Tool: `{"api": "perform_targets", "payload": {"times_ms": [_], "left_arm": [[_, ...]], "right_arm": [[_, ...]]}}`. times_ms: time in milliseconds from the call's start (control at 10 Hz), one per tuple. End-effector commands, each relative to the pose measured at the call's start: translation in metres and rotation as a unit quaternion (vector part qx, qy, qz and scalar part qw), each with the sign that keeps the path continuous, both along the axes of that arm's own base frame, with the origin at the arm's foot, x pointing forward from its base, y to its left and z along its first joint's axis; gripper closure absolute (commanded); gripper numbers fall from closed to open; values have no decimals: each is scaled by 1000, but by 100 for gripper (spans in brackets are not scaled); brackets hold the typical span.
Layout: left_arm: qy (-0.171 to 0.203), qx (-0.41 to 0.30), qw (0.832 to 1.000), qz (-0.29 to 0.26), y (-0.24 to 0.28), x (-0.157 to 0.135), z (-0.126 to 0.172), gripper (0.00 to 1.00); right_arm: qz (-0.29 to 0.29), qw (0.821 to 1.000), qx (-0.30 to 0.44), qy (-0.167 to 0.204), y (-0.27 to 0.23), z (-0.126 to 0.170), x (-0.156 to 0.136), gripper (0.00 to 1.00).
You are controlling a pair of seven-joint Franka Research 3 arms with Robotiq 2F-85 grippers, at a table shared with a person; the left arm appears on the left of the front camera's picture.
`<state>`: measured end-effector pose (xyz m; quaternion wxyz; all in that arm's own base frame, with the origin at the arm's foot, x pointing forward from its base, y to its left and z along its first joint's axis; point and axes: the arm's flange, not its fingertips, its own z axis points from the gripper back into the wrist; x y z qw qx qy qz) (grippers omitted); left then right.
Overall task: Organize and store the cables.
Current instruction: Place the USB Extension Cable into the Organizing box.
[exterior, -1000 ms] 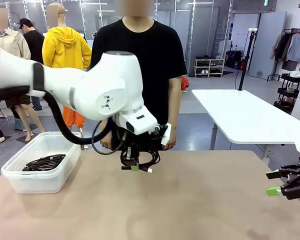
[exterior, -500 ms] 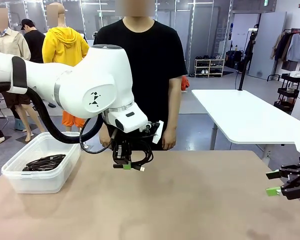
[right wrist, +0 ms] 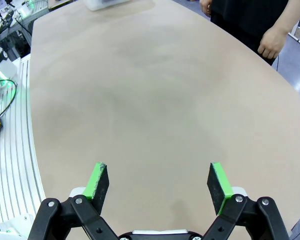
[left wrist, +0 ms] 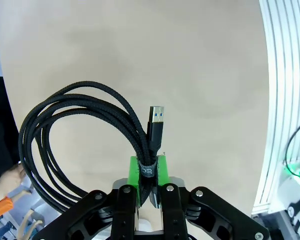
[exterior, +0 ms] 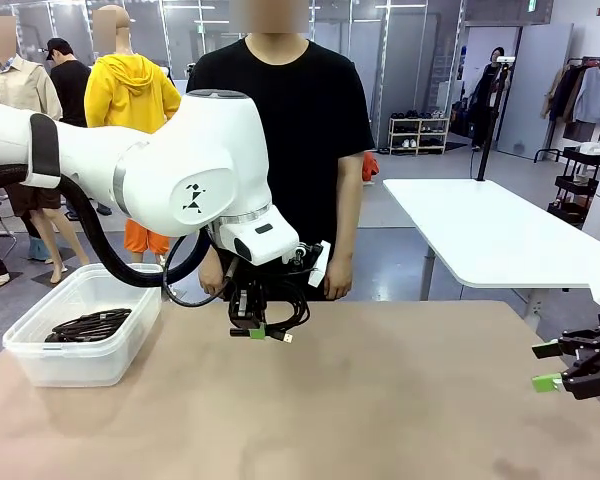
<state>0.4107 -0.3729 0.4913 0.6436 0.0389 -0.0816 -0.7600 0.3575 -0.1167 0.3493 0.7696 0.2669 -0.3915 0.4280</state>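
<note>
Our left gripper (left wrist: 149, 172) pinches a coiled black braided cable (left wrist: 80, 135) at its tie, above the tan table (exterior: 380, 400); our right gripper (right wrist: 159, 182) gapes empty. The dangling loop might snag the clear plastic bin's (exterior: 40, 365) rim.

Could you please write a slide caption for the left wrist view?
Left gripper shut on a coiled black cable, its plug pointing up, above the bare table.

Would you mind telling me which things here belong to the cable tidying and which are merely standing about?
Job in hand:
- coiled cable, clamped in the left gripper
- clear bin
- stored cables in it

Standing about:
- right gripper, jaws open
- white table behind
- person's hand
</note>
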Motion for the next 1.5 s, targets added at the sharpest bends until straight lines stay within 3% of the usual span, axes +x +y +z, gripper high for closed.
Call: {"api": "perform_targets", "payload": {"times_ms": [0, 400, 700, 800, 1400], "left_arm": [[10, -2, 1000, 13, 37, 9, 18, 84], [-26, -23, 999, -1, 211, 18, 50, 84], [-44, -48, 997, 33, 300, 33, 47, 84], [-45, -36, 996, 68, 322, 45, 36, 84], [-3, -57, 992, 115, 345, 86, 2, 84]], "right_arm": [[-11, 1000, 6, 5, 2, 3, 3, 0], [-11, 1000, 6, 5, 2, 3, 3, 0], [-11, 1000, 6, 5, 2, 3, 3, 0], [-11, 1000, 6, 5, 2, 3, 3, 0], [-11, 1000, 6, 5, 2, 3, 3, 0]]}}
